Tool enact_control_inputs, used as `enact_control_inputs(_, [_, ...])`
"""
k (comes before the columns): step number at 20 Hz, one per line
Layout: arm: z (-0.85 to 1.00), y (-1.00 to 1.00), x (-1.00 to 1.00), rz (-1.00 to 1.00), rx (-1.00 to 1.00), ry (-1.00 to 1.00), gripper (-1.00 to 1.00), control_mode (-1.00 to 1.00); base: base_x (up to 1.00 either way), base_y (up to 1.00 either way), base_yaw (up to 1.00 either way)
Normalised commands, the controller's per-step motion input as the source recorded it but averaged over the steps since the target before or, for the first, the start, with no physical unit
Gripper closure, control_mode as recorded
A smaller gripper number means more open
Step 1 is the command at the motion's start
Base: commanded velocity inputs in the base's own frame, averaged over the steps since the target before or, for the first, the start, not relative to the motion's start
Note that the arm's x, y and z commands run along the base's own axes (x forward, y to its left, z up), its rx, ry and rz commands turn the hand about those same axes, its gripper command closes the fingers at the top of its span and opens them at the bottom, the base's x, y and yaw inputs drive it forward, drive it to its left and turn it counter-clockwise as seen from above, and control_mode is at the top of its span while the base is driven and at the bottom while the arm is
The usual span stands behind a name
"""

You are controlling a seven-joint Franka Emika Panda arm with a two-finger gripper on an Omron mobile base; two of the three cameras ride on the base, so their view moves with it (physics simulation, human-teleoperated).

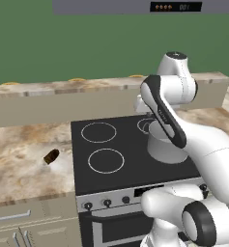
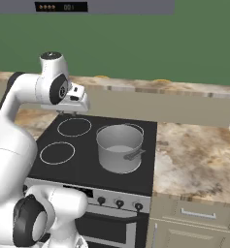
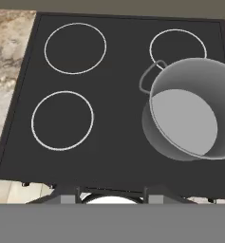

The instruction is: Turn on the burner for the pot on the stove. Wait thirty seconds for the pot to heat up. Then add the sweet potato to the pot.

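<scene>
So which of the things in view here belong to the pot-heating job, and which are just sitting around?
Part of the job:
- pot, empty, on the front right burner
- stove, with its front knobs
- sweet potato, on the counter left of the stove
- gripper, shut, above the cooktop

Just there:
- drawer handle under the right counter
- display panel overhead

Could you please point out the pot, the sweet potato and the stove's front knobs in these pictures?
pot (image 2: 117,154): right base view, on its front outer wall.
sweet potato (image 1: 51,156): left base view, on its middle.
stove knobs (image 2: 119,204): right base view, on one black knob.
</scene>
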Motion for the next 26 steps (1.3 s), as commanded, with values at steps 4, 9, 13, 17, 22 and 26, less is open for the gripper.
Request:
enact_control_inputs(4, [0.0, 0.0, -0.03, 0.0, 0.0, 0.0, -1.0, -1.0, 0.0, 0.0, 0.0])
enact_control_inputs(9, [0.0, -0.39, -0.23, -0.07, 0.03, -0.15, -1.0, -1.0, 0.0, 0.0, 0.0])
enact_control_inputs(13, [0.0, -0.73, -0.52, -0.03, 0.13, -0.34, -1.0, -1.0, 0.0, 0.0, 0.0])
enact_control_inputs(17, [0.0, -0.71, -0.61, 0.0, 0.07, -0.35, -1.0, -1.0, 0.0, 0.0, 0.0])
enact_control_inputs(22, [0.0, -0.66, -0.69, 0.0, 0.07, -0.25, -1.0, -1.0, 0.0, 0.0, 0.0])
enact_control_inputs(26, [-0.02, -0.73, -0.69, 0.0, 0.08, -0.09, -1.0, -1.0, 0.0, 0.0, 0.0])
